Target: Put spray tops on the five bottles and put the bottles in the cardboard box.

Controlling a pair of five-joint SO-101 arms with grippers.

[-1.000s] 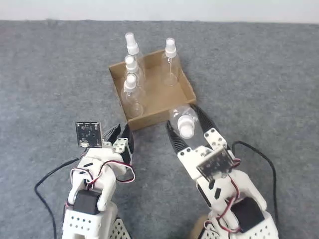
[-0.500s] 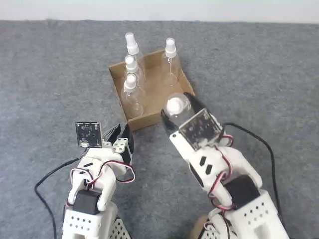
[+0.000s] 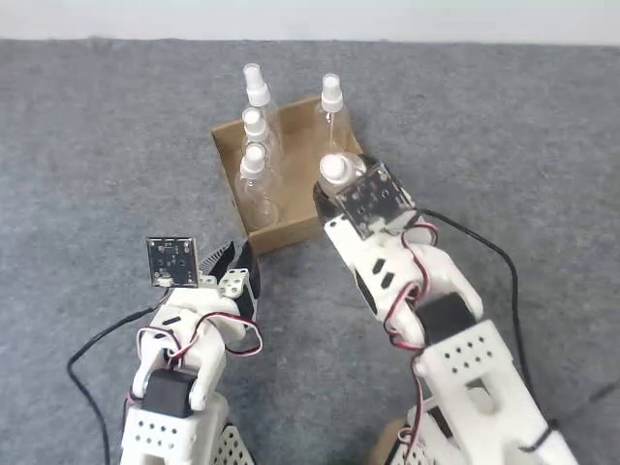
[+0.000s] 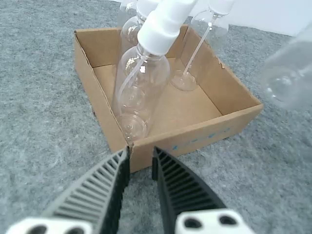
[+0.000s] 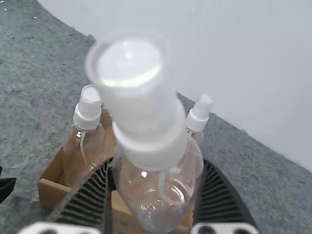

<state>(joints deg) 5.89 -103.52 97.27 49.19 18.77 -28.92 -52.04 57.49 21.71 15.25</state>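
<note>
The cardboard box [image 3: 291, 232] holds several clear bottles with white spray tops: three along its left wall [image 3: 255, 165] and one at the back right [image 3: 331, 107]. My right gripper [image 3: 339, 194] is shut on one more capped bottle [image 3: 335, 170], upright over the box's front right corner. In the right wrist view this bottle [image 5: 151, 161] stands between the fingers [image 5: 85, 197], with the box [image 5: 48, 187] below. My left gripper [image 4: 141, 170] rests low before the box's front left corner [image 4: 195, 139], its jaws a narrow gap apart with nothing between them.
Grey carpet [image 3: 116, 145] lies open on all sides of the box. Cables [image 3: 504, 281] trail beside both arm bases. The room's pale wall [image 5: 234, 58] runs behind the carpet's far edge.
My right arm swung the bottle from a tilted pose in front of the box to upright and carried it forward over the front right corner. The left arm stayed still.
</note>
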